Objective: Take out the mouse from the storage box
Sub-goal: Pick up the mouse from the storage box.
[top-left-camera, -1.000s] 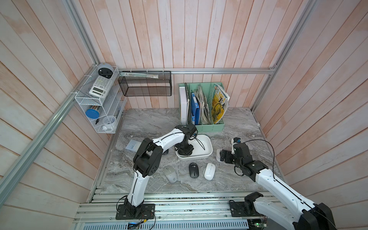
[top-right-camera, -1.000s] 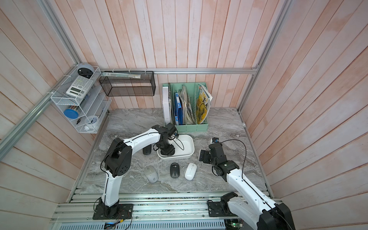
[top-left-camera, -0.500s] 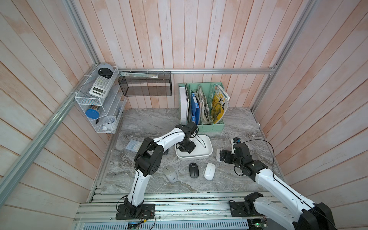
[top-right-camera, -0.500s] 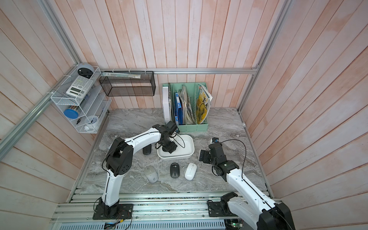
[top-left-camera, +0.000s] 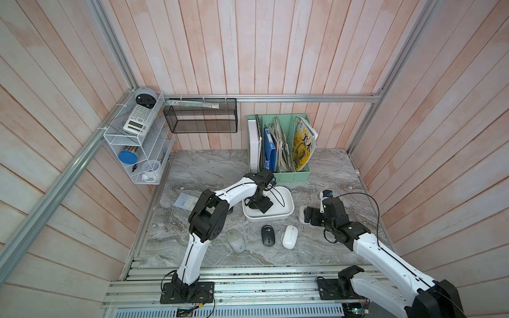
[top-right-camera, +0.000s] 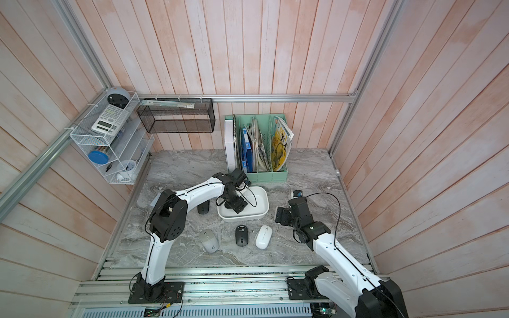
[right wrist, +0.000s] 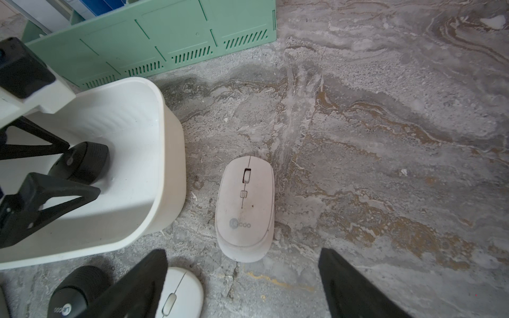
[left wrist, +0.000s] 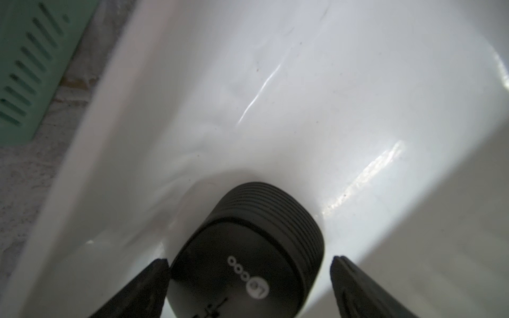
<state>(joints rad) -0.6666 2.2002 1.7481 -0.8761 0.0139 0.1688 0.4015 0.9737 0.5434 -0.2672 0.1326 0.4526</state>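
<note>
Straddling mouse (left wrist: 248,228) lengthwise, left end effector (left wrist: 249,258) spread.

Mouse (left wrist: 248,247) in box (top-left-camera: 267,218), mid-table. File holder (top-left-camera: 289,176) just behind. Row of 3 mice (top-left-camera: 268,235) near side; 1 more mouse (right wrist: 245,209) just right of box.

White mouse (right wrist: 245,209) beside storage box (right wrist: 173,190)

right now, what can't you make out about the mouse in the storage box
black mouse: button end cut off by the left wrist view's edge; in both top views the left gripper hides it
whether the fingers touch it: blurred in the left wrist view
storage box floor under it: hidden in top views
</note>
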